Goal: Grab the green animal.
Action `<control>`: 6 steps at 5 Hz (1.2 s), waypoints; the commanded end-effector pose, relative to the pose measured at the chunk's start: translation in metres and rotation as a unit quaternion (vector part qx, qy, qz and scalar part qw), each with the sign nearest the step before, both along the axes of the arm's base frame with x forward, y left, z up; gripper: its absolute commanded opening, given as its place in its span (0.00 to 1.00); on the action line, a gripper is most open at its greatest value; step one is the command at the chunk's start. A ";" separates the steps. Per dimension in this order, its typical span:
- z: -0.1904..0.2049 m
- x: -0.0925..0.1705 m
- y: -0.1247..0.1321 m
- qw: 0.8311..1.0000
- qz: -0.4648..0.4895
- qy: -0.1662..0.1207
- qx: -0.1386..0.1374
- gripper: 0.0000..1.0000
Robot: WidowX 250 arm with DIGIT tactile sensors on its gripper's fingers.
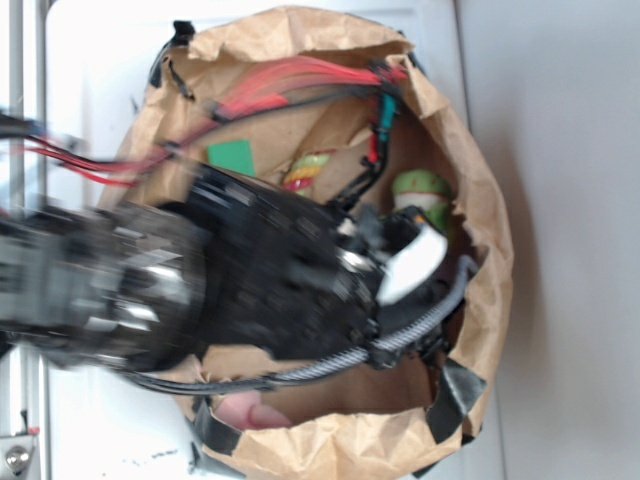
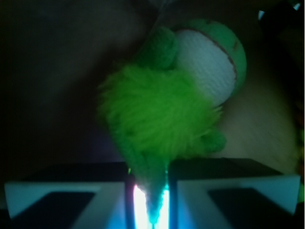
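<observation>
Inside a crumpled brown paper bag [image 1: 470, 150], the robot's gripper [image 1: 405, 262] reaches to the right-hand wall, where the green animal [image 1: 420, 187] sits just beyond its white-tipped fingers [image 1: 412, 262]. The wrist view shows the jaws nearly closed on a thin lower part of the fuzzy green animal [image 2: 162, 109], its white face patch turned up and right. A flat green block [image 1: 231, 155] lies farther left on the bag's floor.
</observation>
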State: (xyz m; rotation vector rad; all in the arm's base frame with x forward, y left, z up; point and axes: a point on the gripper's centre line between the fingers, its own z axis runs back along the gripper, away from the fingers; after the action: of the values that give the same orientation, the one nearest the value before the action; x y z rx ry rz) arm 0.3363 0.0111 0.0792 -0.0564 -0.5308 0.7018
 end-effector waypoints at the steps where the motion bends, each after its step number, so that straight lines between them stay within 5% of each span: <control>1: 0.039 -0.008 0.013 0.999 -0.010 -0.015 -0.028 0.00; 3: 0.074 -0.025 0.020 0.996 -0.074 0.038 -0.028 0.00; 4: 0.091 -0.035 0.029 0.991 -0.093 0.088 -0.028 0.00; 6: 0.115 -0.054 0.034 0.985 -0.146 0.087 0.011 0.00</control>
State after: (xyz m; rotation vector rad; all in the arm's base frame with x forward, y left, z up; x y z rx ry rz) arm 0.2777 0.0320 0.1789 -0.0517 -0.3093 0.3933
